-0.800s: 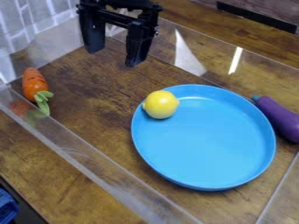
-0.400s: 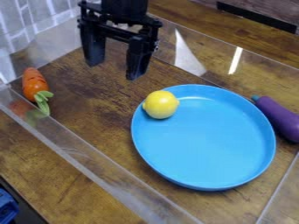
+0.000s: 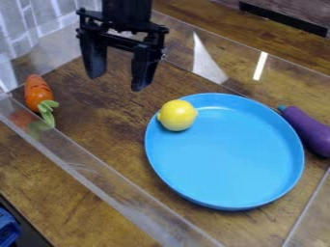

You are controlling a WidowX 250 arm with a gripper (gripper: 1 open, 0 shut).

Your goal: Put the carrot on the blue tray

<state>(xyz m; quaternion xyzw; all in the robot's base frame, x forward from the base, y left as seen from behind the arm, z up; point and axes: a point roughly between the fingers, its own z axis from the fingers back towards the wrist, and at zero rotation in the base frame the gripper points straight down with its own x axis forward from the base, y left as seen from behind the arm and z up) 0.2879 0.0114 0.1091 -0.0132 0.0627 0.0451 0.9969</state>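
Gripper (image 3: 119,75) shifted left and lower toward the carrot (image 3: 39,96), fingers spread and empty, lemon (image 3: 178,115) on blue tray (image 3: 238,164), eggplant (image 3: 310,129) beside it

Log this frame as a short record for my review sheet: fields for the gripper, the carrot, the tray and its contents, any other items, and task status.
gripper: gripper open, fingers pointing down, above the wooden table, holding nothing
carrot: carrot lies at the left edge of the table, leafy top toward the camera, apart from the gripper
tray: blue tray right of centre
on tray: lemon at its upper-left rim
other items: eggplant beside the tray's right edge
task status: carrot not yet grasped, not on the tray
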